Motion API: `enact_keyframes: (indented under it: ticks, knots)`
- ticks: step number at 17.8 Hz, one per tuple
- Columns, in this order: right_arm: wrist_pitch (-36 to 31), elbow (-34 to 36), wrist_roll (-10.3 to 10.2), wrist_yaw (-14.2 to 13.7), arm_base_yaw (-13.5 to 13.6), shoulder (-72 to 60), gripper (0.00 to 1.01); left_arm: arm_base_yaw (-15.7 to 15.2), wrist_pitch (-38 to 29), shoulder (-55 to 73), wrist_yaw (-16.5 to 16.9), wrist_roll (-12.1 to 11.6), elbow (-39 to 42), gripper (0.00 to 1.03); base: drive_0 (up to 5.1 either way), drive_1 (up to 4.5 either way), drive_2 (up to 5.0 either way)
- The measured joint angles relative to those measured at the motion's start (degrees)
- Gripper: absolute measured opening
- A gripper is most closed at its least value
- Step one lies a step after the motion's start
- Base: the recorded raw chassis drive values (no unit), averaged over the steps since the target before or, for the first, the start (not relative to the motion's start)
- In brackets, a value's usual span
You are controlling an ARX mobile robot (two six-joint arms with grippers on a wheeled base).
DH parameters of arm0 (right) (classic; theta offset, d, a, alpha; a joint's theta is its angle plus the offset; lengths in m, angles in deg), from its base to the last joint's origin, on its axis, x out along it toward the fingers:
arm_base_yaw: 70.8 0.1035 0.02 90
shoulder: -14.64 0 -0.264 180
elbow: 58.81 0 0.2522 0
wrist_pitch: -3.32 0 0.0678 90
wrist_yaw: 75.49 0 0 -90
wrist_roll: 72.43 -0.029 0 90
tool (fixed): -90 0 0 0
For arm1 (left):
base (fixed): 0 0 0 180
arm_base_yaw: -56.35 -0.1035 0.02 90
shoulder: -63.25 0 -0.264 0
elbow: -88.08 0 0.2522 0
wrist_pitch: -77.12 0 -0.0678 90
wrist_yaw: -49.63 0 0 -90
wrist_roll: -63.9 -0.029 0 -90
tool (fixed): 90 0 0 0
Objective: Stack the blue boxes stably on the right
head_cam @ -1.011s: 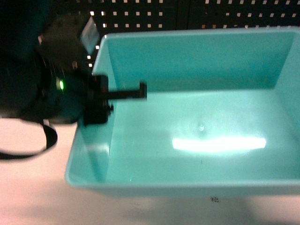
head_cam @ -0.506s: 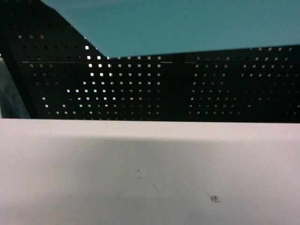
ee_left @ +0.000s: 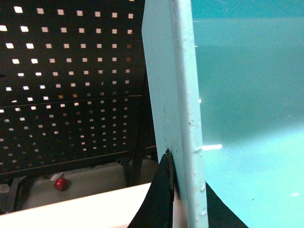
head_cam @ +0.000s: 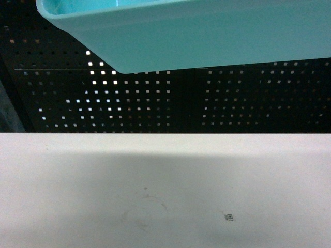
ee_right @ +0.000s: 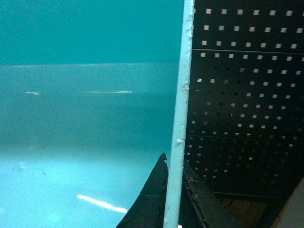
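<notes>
One of the blue boxes (head_cam: pixel 207 36), a light turquoise tub, hangs high above the table, and the head view catches only its outer front wall, the front rim and a sliver of the inside at the top edge. My left gripper (ee_left: pixel 186 175) is shut on the tub's left wall (ee_left: pixel 173 95), one finger outside and one inside. My right gripper (ee_right: pixel 175 166) is shut on the thin right wall (ee_right: pixel 183 95) in the same way. Neither gripper appears in the head view. No other blue box is in view.
A white table (head_cam: pixel 155 186) fills the lower half of the head view, with a small printed marker (head_cam: pixel 228 217) on it. A black pegboard wall (head_cam: pixel 155 98) stands behind the table. A small red object (ee_left: pixel 60 183) lies low beyond the table's edge.
A second ago the tub sat low, filling the head view, with the left gripper on its wall. It has since risen to the top edge, and its rim now shows.
</notes>
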Motion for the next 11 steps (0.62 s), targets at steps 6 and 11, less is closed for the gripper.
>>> enact_keyframes:
  ticks: [6, 11]
  knots:
    - [0.1, 0.0, 0.0, -0.1, 0.0, 0.0, 0.07, 0.0, -0.1, 0.0, 0.0, 0.0, 0.0, 0.02, -1.7, -1.74, -1.7]
    - [0.1, 0.0, 0.0, -0.1, 0.0, 0.0, 0.07, 0.0, 0.0, 0.0, 0.0, 0.0, 0.0, 0.02, -1.6, -1.58, -1.6]
